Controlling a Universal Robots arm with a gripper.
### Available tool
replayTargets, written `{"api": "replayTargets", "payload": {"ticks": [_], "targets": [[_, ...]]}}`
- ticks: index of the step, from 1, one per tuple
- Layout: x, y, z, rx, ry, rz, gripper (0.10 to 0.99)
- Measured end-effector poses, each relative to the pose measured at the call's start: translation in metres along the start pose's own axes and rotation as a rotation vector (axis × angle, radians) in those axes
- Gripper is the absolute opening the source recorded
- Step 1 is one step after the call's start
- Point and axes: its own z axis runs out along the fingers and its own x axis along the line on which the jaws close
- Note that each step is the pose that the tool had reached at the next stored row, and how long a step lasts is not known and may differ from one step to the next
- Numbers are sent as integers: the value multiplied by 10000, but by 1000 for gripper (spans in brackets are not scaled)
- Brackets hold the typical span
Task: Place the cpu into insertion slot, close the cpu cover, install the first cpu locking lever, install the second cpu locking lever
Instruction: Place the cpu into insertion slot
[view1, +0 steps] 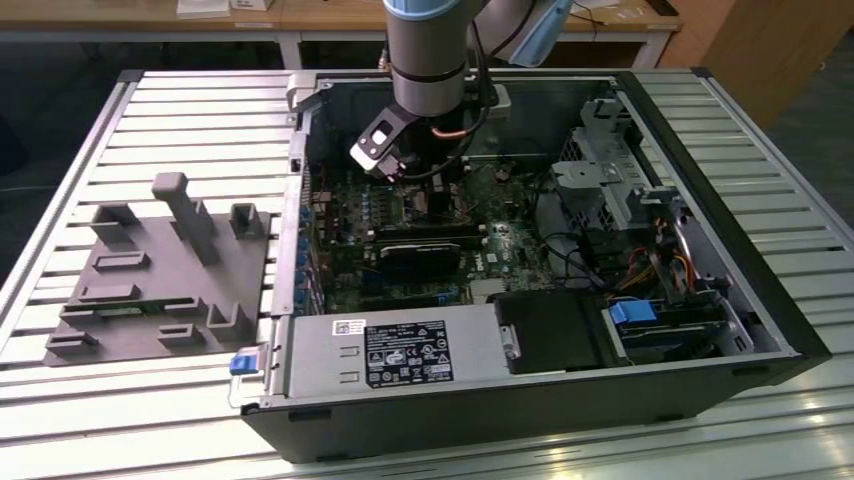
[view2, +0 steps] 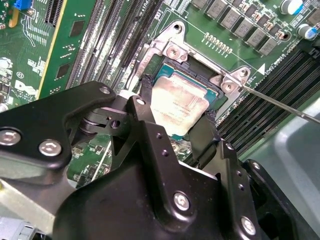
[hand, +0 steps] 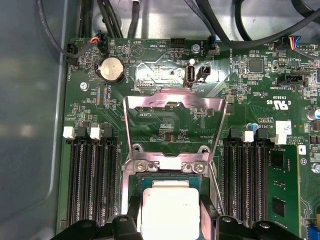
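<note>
Step in hand: cpu into insertion slot.

- Gripper (view1: 424, 190) is low inside the open computer case (view1: 747, 300), over the motherboard (hand: 250, 100).
- Jaws: clenched on the cpu (view2: 177, 102), as best you can judge. In both wrist views the fingers (view2: 204, 135) lie against two opposite edges, with the silver top bare between them.
- The cpu sits between the jaws, inside the dark frame of the insertion slot (hand: 165, 180). It looks level and low in the frame. Whether it is fully bedded cannot be told.
- The cpu cover (hand: 150, 101) is swung open and lies just beyond the jaw tips, hinged at the slot's far edge. It does not overhang the chip.
- One thin wire locking lever (view2: 280, 102) is raised on one flank of the jaws. It runs close past that finger, apart from it.
- Memory slots (hand: 92, 180) lie on both flanks of the jaws, untouched.

Notes for you, as judgement:
- Keep the chip flat. A tilted corner would probably catch the frame or load the contacts unevenly.
- Do not push. It should drop in under its own weight if square to the frame.
- Check that the gaps to the frame are even on both free edges.
- Mind the raised lever beside the finger. A snag there could drag the chip sideways.
</note>
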Motion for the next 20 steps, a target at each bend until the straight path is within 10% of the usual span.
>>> {"api": "replayTargets", "payload": {"ticks": [20], "targets": [[22,-8,21,-7,3,141,541]]}}
